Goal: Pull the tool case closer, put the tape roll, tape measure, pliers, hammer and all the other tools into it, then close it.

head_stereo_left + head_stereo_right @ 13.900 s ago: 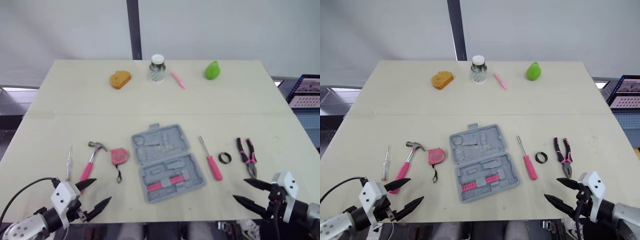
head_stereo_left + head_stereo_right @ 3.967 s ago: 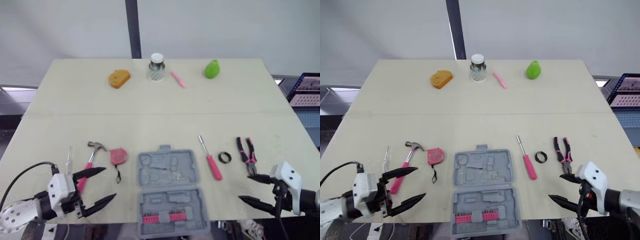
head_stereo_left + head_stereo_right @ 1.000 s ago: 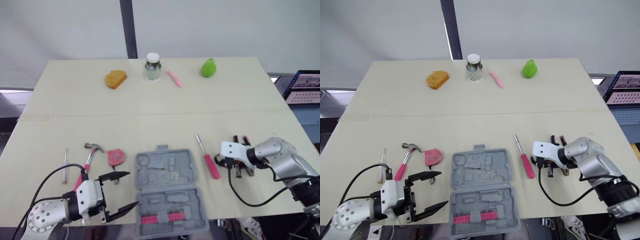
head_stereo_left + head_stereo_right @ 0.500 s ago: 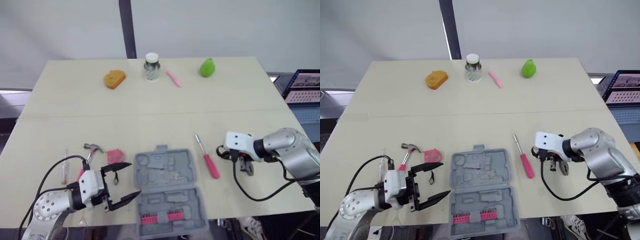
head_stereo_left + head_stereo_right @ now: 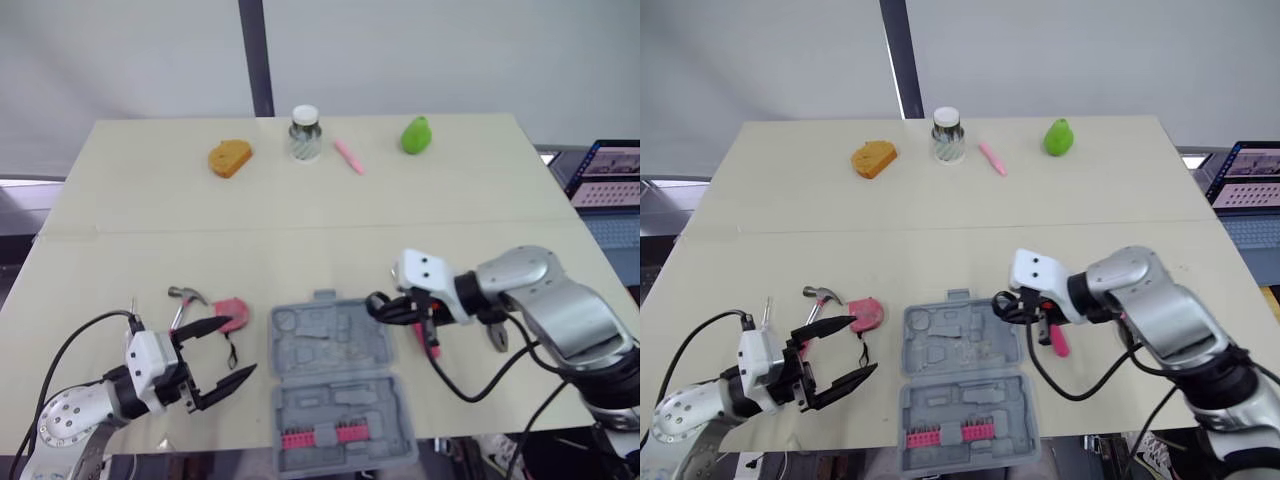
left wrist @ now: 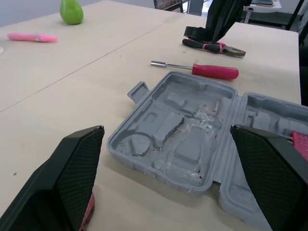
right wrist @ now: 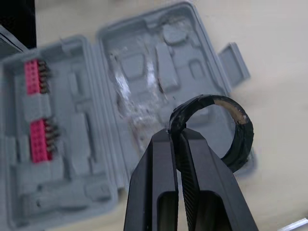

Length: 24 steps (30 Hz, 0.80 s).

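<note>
Tool-packing task at an early stage. The grey tool case (image 5: 340,395) lies open at the near edge of the table, so the pulling step is judged complete; its moulded recesses hold nothing but a row of pink-mounted bits in the nearer half. The right gripper (image 7: 174,139) has its two fingers pressed together on the wall of the black tape roll (image 7: 244,139), pinching it and carrying it above the farther half of the case, near that half's right rim; the roll is clear of the tray and not yet placed. The left gripper (image 5: 240,347) hangs with fingers spread wide and empty, just beside the pink tape measure (image 5: 230,311) and the pink-handled hammer (image 5: 186,296), both resting on the table left of the case. The red-handled screwdriver (image 6: 207,70) and the pliers (image 6: 214,46) lie on the table to the right of the case. Remaining, by this view: seating the roll, loading every other tool, and shutting the lid
</note>
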Tool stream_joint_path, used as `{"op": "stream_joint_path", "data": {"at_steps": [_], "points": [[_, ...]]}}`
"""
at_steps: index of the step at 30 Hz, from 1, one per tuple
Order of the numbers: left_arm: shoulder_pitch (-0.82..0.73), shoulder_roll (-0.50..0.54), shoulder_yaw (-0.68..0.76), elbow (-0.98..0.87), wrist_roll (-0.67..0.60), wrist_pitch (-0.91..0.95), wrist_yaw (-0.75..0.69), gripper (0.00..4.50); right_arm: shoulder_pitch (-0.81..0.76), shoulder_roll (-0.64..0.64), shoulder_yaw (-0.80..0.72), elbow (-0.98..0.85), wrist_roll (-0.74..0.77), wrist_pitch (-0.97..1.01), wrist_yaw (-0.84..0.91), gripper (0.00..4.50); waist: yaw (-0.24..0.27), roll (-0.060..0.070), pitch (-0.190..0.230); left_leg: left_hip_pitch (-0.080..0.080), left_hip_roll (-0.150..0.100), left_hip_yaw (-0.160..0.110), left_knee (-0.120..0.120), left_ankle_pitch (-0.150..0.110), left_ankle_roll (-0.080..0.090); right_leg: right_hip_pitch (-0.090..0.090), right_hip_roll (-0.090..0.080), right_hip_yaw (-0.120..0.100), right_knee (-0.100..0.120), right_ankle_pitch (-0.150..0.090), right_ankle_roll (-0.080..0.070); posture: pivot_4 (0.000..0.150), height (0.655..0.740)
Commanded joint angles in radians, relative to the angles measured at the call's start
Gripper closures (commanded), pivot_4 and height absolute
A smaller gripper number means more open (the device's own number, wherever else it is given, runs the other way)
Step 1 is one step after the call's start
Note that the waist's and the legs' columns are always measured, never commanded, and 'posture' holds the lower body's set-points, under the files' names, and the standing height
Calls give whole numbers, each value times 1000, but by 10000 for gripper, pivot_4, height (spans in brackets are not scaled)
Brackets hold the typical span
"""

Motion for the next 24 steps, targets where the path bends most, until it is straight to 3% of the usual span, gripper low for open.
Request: {"op": "stream_joint_path", "data": {"at_steps": [1, 12, 24], "points": [[26, -7, 35, -13, -21, 2, 14, 0, -30, 47, 27, -24, 21, 40, -57, 44619, 0, 0, 0, 0, 0, 0, 0, 0, 0, 0, 0, 0, 0, 0, 0, 1500, 6950], [138, -26, 150, 6, -34, -21, 11, 0, -113, 280, 146, 137, 10, 42, -197, 44619, -5, 0, 0, 0, 0, 1, 0, 0, 0, -2, 0, -1, 1, 0, 0, 1500, 6950], [169, -42, 195, -2, -34, -13, 32, 0, -169, 435, 271, 346, -68, -94, -243, 44619, -24, -1, -1, -2, 0, 2, 0, -1, 0, -5, 1, 0, 5, 0, 0, 1500, 6950]]}}
